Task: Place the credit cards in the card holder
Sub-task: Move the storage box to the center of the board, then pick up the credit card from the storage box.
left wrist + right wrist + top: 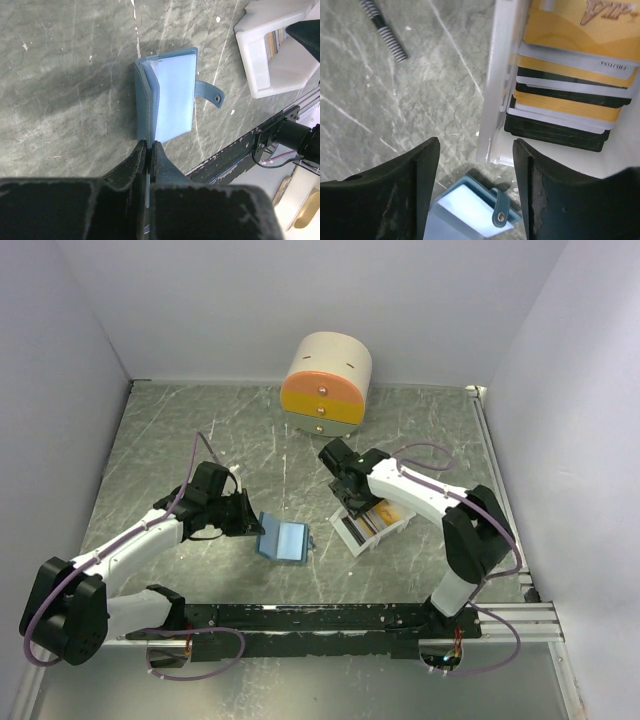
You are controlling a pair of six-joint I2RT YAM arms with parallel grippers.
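Observation:
The card holder (pixel 283 538) is a light-blue wallet lying open on the table, its darker tab (pixel 210 93) pointing toward the tray. My left gripper (pixel 149 145) is shut on one cover flap of the card holder (pixel 172 95), holding it up. Several credit cards (pixel 570 75), orange, black and whitish, lie stacked in the white tray (pixel 502 75). My right gripper (pixel 476 145) is open and holds nothing. It hangs over the tray's near edge, with the card holder (pixel 470 210) visible below between its fingers. From above, the right gripper (pixel 350 495) covers part of the tray (pixel 352 536).
A round cream drawer box (pixel 325 385) with orange and yellow fronts stands at the back centre. A striped stick lies on the table at the upper left of the right wrist view. The black base rail (pixel 330 618) runs along the near edge.

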